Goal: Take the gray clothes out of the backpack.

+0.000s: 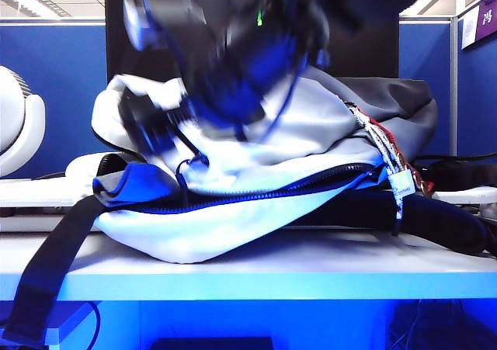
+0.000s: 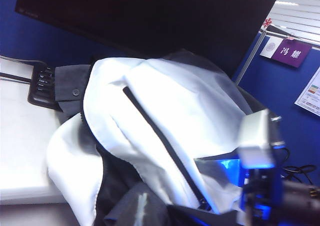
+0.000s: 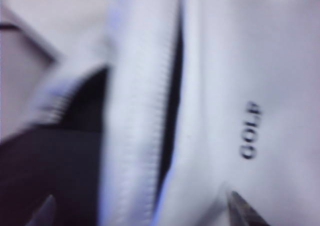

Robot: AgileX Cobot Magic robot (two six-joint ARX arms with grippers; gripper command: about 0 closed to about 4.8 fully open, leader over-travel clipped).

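The backpack (image 1: 311, 144), white and light gray with a dark gray top, lies on its side on the table; its black zipper (image 1: 295, 187) is parted along the front. My right arm (image 1: 248, 71) is a dark blur over the backpack. My right gripper (image 3: 145, 213) is open just above white backpack fabric (image 3: 280, 60) beside a zipper slit (image 3: 172, 110). Dark fabric (image 2: 117, 178) shows inside the backpack (image 2: 190, 110); I cannot tell whether it is the gray clothes. My left gripper (image 2: 145, 208) hangs back from the backpack, shut and holding nothing.
A black monitor (image 2: 150, 15) stands behind the backpack, with blue partitions around. A broad black strap (image 1: 46, 265) hangs over the table's front edge (image 1: 311, 276). Braided cords (image 1: 384, 144) dangle at the right. A white round object (image 1: 15, 125) stands far left.
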